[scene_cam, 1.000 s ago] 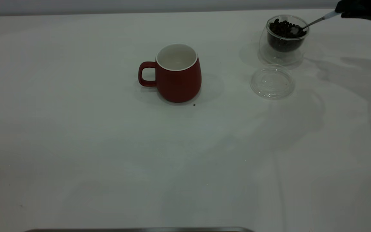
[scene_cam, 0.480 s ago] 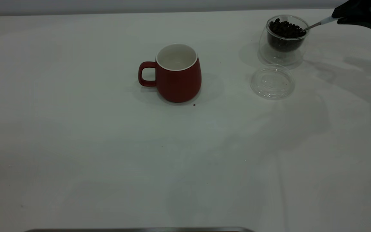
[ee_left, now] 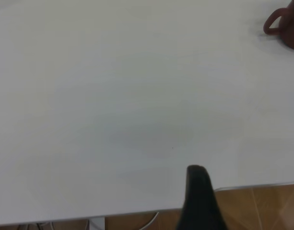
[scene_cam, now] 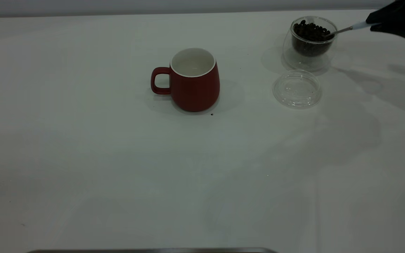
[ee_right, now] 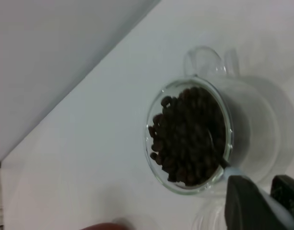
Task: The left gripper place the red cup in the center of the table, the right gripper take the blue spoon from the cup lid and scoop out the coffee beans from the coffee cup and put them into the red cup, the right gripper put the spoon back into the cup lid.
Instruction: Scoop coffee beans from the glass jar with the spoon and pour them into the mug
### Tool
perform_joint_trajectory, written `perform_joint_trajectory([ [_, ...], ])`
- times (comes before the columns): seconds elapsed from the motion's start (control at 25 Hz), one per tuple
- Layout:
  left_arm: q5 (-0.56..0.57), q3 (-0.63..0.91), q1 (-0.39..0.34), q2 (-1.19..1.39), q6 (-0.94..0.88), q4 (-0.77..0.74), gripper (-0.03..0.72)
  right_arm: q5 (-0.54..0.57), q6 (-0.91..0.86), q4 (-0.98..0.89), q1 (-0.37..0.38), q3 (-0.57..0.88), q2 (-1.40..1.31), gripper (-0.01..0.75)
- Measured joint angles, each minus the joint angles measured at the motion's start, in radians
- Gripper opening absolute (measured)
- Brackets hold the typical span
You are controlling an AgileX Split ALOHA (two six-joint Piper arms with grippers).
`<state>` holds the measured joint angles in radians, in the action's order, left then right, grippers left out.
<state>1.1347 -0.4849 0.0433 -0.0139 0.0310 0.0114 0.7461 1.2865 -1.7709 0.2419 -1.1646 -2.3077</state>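
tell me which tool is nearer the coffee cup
Right. The right tool holds the blue spoon at the coffee cup; the left tool is far off, past the red cup.

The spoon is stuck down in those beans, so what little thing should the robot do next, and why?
Probably lift: the right gripper holds the blue spoon with its bowl buried in the coffee beans inside the coffee cup, while the red cup looks empty. Raising it level should bring beans out.

Right claw (scene_cam: 373, 24) clamped, reaching in from far right
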Motion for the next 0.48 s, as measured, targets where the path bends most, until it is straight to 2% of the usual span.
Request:
perform_joint_trajectory([
  [0.48,0.0,0.0,0.0,0.0,0.0,0.0,0.586,0.1,-0.051,0.001,0.04,0.0,-0.029,0.113],
])
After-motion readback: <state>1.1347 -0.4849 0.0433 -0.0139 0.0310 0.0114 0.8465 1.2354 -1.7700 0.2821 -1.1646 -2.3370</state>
